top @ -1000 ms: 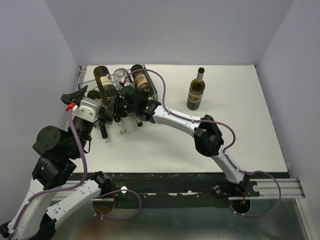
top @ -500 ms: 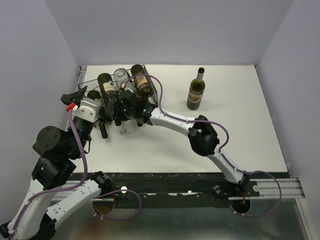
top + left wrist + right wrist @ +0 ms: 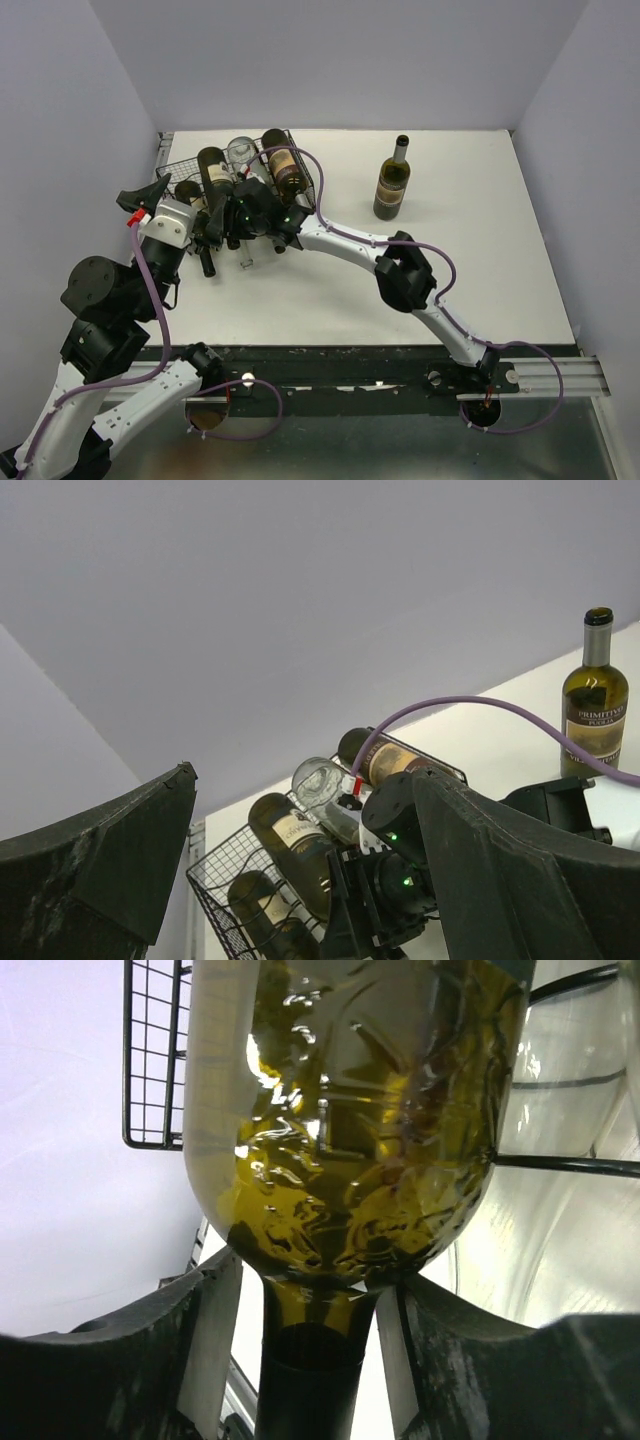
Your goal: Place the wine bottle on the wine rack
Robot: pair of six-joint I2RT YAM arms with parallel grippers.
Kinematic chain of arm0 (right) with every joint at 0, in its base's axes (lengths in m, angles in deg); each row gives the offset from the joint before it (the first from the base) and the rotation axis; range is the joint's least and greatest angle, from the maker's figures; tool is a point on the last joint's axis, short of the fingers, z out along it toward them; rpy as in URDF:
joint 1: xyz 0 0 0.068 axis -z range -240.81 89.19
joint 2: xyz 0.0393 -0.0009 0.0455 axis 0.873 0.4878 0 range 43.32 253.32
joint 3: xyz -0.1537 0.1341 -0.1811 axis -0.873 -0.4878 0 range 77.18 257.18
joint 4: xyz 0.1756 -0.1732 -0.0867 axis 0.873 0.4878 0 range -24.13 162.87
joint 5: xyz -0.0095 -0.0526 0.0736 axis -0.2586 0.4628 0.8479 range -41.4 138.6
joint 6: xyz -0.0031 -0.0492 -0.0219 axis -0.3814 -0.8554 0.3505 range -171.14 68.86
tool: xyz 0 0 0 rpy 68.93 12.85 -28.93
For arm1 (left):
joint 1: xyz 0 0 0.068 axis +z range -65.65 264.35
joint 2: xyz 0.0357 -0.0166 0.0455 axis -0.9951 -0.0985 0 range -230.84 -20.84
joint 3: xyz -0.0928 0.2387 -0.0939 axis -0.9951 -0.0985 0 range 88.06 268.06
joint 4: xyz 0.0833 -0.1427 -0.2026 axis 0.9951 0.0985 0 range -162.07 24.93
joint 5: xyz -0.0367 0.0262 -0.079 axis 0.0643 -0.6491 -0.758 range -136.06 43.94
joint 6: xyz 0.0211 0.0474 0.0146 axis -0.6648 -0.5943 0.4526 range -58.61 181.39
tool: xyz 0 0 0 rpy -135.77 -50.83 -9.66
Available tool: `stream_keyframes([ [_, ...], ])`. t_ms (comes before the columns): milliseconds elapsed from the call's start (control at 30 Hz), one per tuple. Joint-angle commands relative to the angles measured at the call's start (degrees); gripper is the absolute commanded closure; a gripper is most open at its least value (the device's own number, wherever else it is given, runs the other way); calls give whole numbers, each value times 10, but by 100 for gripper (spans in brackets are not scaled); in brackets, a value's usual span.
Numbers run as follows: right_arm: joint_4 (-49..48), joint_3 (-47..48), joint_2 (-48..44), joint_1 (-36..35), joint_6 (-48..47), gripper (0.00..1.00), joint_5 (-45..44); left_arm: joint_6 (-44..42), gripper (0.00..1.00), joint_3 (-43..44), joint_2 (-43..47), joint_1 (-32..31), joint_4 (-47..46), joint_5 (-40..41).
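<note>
The black wire wine rack (image 3: 302,168) stands at the table's back left. It also shows in the left wrist view (image 3: 215,875) and the right wrist view (image 3: 150,1060). A dark green labelled wine bottle (image 3: 212,172) (image 3: 295,845) (image 3: 350,1160) lies in its second cradle from the left, neck towards me. My right gripper (image 3: 232,218) (image 3: 318,1280) has a finger on each side of that neck. A thin gap shows on the left side, and the jaws are over half open. My left gripper (image 3: 178,208) (image 3: 300,775) is wide open and empty, just left of the rack's front.
The rack also holds a small dark bottle (image 3: 187,190) at the far left, a clear bottle (image 3: 240,151) and a brown bottle (image 3: 284,165). Another wine bottle (image 3: 392,185) (image 3: 595,715) stands upright at the back centre. Walls close in the left, back and right.
The right gripper has brought the green bottle down and forward into its cradle, straightening it. The left arm has drawn back a little towards me, its gripper still open.
</note>
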Motion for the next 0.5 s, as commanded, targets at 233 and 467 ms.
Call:
stream_keyframes([
  [233, -4, 29, -24, -4, -3, 23, -33, 0, 1, 15, 11, 3, 13, 25],
  [467, 26, 17, -64, -4, 0, 17, -52, 1, 1, 32, 5, 3, 17, 34],
])
